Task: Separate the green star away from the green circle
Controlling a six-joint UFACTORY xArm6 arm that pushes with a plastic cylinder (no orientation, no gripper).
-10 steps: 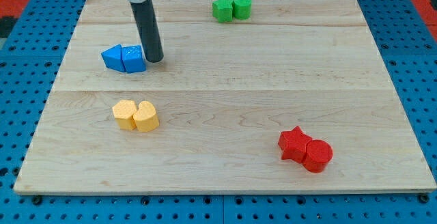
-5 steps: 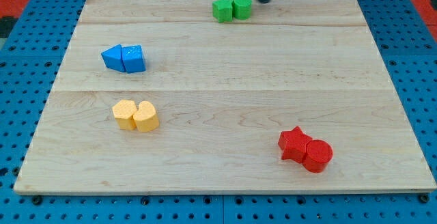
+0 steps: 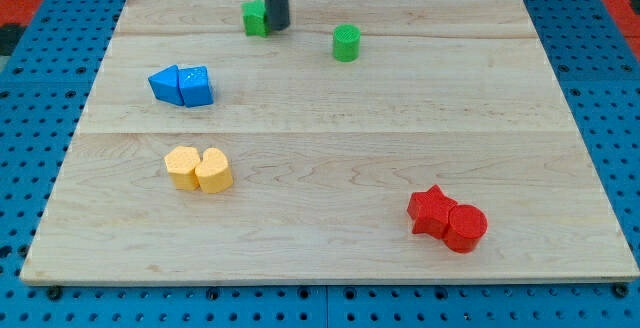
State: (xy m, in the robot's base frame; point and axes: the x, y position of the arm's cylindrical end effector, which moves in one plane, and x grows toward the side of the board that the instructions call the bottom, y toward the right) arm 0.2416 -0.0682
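Near the view's top edge of the pale wooden board [image 3: 330,118], my tip [image 3: 277,27] rests against the right side of the small green star-shaped block [image 3: 255,17], which the dark rod partly hides. The small green round block [image 3: 346,43] stands alone to the view's right of the rod and slightly lower, with bare wood between it and the star; the two are apart and not touching. The arm carries no jaws, only the rod, so nothing is gripped.

The star looks light, rigid and low, a block that should slide readily on smooth wood and may spin if pressed off-centre. There is no taking hold of it; judging by its shape, a push is best placed flat on its broad side, low and through its middle.

Elsewhere, a blue triangular block and a blue cube sit together at the view's left, two yellow blocks [image 3: 199,168] touch below them, and a red star [image 3: 431,209] touches a red cylinder [image 3: 466,227] at the view's lower right.
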